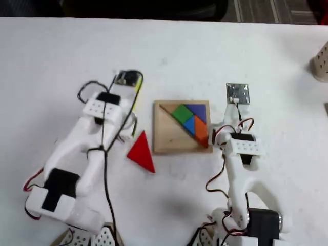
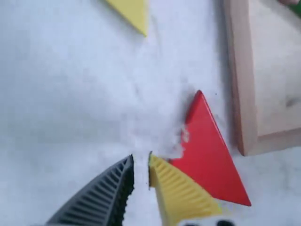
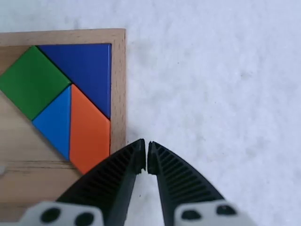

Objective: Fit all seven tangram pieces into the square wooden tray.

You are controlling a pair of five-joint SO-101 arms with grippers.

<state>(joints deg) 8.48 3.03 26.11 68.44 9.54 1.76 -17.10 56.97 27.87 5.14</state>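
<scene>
the wooden tray (image 1: 182, 150) sits mid-counter (image 1: 61, 56) between the 2 arms. 5 pieces fill the half of it toward the right arm (image 1: 241, 169): a green square (image 1: 180, 113), a dark blue triangle (image 1: 197, 110), a light blue triangle (image 1: 188, 124), an orange parallelogram (image 1: 201, 130) and a small brown triangle, packed edge to edge against the tray's rim. the tray's other half is bare wood, an open triangular space along the rim on the left arm's (image 1: 92, 138) side.

the red triangle (image 1: 142, 152) lies flat on the counter just beside that rim, near the tray's corner, with a thin strip of counter between the 2. the left jaws are all but closed with only a slit between them and nothing in it. the yellow jaw's outer side meets the red triangle's edge, and whether it presses on it is hard to make out. the right jaws are closed on nothing, low over the counter just off the tray's rim by the orange parallelogram.

a yellow piece (image 2: 130, 13) lies farther from the tray than the red triangle. it is cut off in the left wrist view and mostly hidden by cables from above. a small square metal plate (image 1: 238, 93) lies past the tray's far corner on the right arm's side. a pale object (image 1: 320, 64) is cut off well away from the tray.
</scene>
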